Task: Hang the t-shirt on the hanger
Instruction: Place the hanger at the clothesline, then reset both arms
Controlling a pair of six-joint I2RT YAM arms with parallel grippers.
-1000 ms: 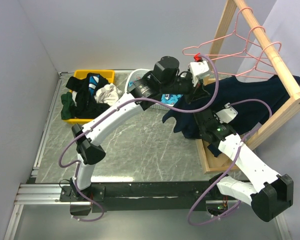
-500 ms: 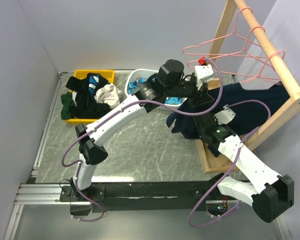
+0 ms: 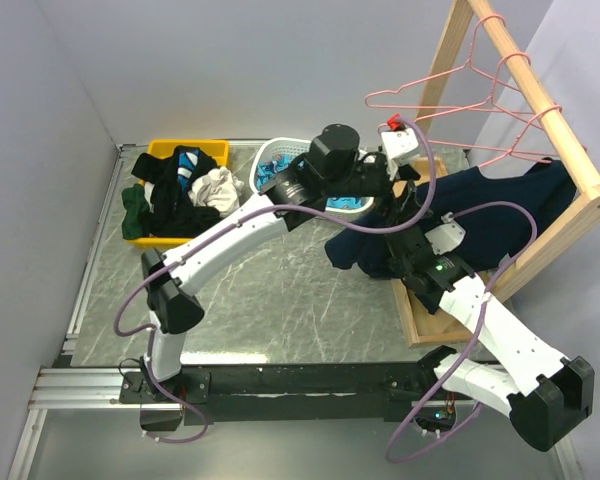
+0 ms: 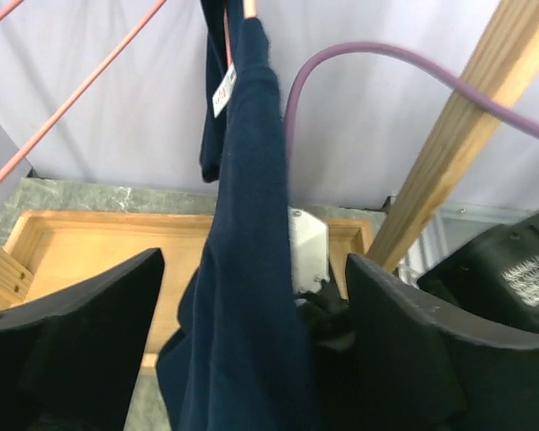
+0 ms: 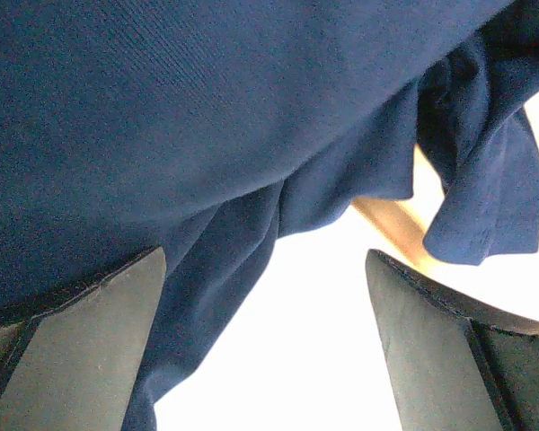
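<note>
Hanging in a narrow fold from the pink wire hanger (image 4: 250, 7), the t-shirt (image 4: 247, 180) drops straight down between the fingers of my left gripper (image 4: 253, 265), with its white label (image 4: 223, 90) showing at the collar. Those fingers stand spread wide on either side of the cloth and pinch nothing. I cannot tell how well the shoulders sit on the wire, since the top is cut off in my left wrist view.

I judge the shirt to be light, limp and easily bunched, likely to slide along thin wire if tugged from one side. The collar rim or a shoulder seam, where the fabric is doubled, looks the firmest place to take hold.

My right gripper (image 5: 265, 259) is also spread and holds nothing. Navy folds fill the view above it, and whether they brush one finger I cannot tell.

Behind the shirt rises the wooden rack (image 4: 449, 135) on its tray base (image 4: 99, 242). Well apart on the table (image 3: 270, 300) sit a yellow bin (image 3: 160, 150) of clothes and a white basket (image 3: 280, 155).
</note>
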